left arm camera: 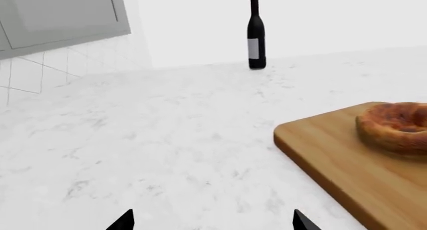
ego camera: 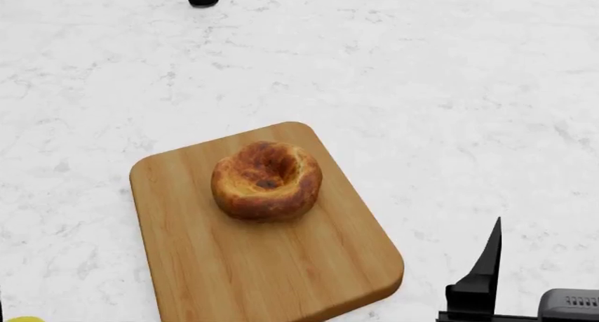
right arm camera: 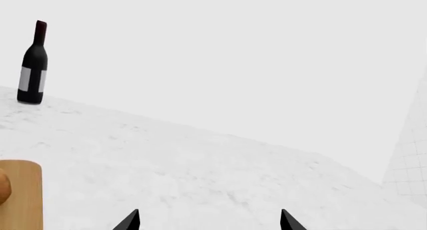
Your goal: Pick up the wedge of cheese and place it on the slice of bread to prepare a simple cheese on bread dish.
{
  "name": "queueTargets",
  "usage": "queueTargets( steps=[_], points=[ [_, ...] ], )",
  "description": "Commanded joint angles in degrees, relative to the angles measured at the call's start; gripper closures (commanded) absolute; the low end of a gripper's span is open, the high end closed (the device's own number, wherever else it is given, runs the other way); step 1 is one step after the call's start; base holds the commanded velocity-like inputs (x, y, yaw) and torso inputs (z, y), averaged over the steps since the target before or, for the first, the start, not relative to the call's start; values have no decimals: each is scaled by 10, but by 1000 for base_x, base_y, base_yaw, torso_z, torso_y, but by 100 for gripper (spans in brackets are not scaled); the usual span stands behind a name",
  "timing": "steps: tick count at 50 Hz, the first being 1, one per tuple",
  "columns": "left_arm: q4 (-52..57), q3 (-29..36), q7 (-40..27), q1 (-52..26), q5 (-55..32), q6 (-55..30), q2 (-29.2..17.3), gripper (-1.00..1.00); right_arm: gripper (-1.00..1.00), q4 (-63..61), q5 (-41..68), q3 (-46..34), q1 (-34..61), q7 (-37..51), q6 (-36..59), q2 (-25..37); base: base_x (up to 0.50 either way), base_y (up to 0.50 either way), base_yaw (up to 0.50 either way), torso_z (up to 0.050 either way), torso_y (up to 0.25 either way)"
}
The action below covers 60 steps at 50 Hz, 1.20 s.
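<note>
At the lower left corner of the head view, a sliver of bright yellow shows at the frame edge: the wedge of cheese [ego camera: 21,319], lying on the marble bench [ego camera: 449,90] well apart from the wooden cutting board [ego camera: 280,266]. So little of it is visible that its long axis and the way it points cannot be told.

The slice of bread [ego camera: 266,179], a ring-like browned bun with a dark hollow centre, sits upright on the board's far half, hollow facing up; being round, it has no real long axis.

From where the cheese lies, the left arm looks the nearer one. The left gripper [left arm camera: 212,221] has its fingers spread apart, nothing between them, only bare marble ahead, with the board corner and bun off to one side. The cheese does not show in that wrist view, so it is probably behind or below the fingers, not ahead.

The right gripper [right arm camera: 210,221] is likewise spread wide and empty, looking across empty bench toward a dark wine bottle [right arm camera: 33,64] at the back. In the head view one of its fingers rises at the lower right, beside the board's near corner, on the far side from the cheese.

My judgement: the pick has not begun, and the left arm must pull back toward the near left before it can descend.
</note>
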Motion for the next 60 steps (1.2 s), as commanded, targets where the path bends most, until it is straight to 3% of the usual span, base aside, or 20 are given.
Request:
queueTargets(
  steps=[1,14,23,32,48,60],
  points=[
    [-3,7,-54,48,-77,78,-46,-100,-100,-2,2,-1,-1,2,1,2,0,0,0,0,0],
    [-5,41,-97,90,-96,153,-94,-100,-100,1,5,-1,-2,5,-3,5,0,0,0,0,0],
    [-12,41,-88,125,-91,182,-95,-100,-100,-5,7,-3,-1,6,6,7,0,0,0,0,0],
    [-54,66,-39,147,-65,230,-62,-100,-100,-6,9,-4,1,9,11,9,0,0,0,0,0],
    [-72,64,-50,119,-130,226,-56,-100,-100,1,11,-6,-4,13,-3,11,0,0,0,0,0],
    [-107,84,-36,103,-101,221,-57,-100,-100,3,14,-6,-5,16,-4,13,0,0,0,0,0]
  ],
)
